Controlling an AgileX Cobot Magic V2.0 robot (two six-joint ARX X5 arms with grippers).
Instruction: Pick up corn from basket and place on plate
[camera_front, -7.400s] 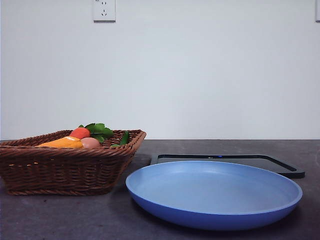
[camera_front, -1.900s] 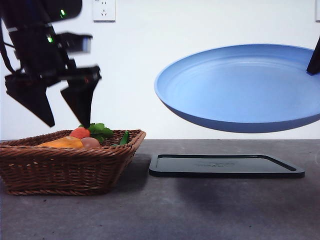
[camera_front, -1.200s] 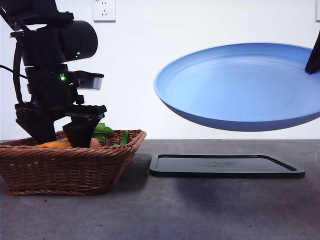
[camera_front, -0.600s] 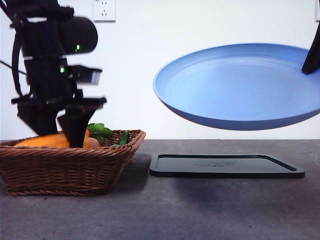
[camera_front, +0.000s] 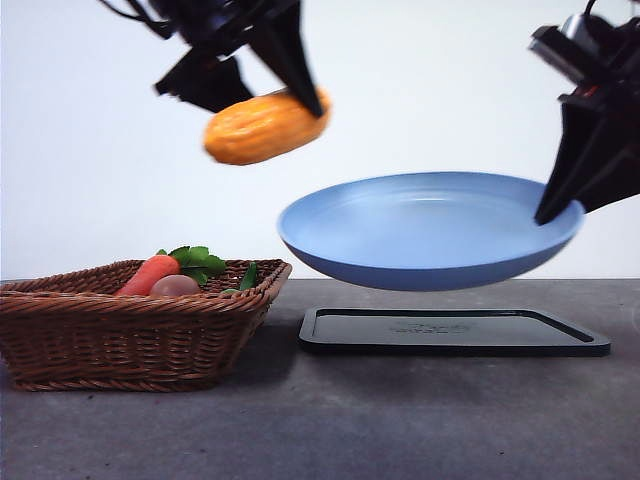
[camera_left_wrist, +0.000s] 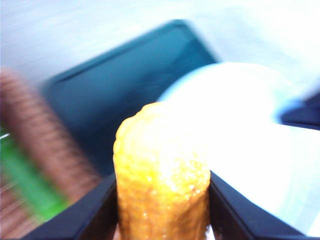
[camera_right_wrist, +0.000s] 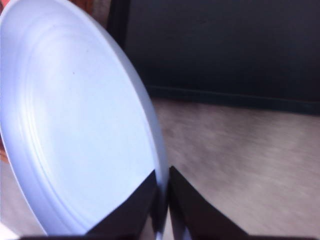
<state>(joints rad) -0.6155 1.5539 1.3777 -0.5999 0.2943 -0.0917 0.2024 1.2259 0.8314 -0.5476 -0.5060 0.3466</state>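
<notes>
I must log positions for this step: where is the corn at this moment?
In the front view the corn is in the air at upper left, held by the left gripper, above the gap between the basket and the raised plate.

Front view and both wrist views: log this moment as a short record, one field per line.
corn: airborne, clamped in left gripper, above and left of the plate
plate: held in the air by its rim in right gripper, over the black tray
basket: on the table, still holding carrot, egg-like item, green leaves
</notes>
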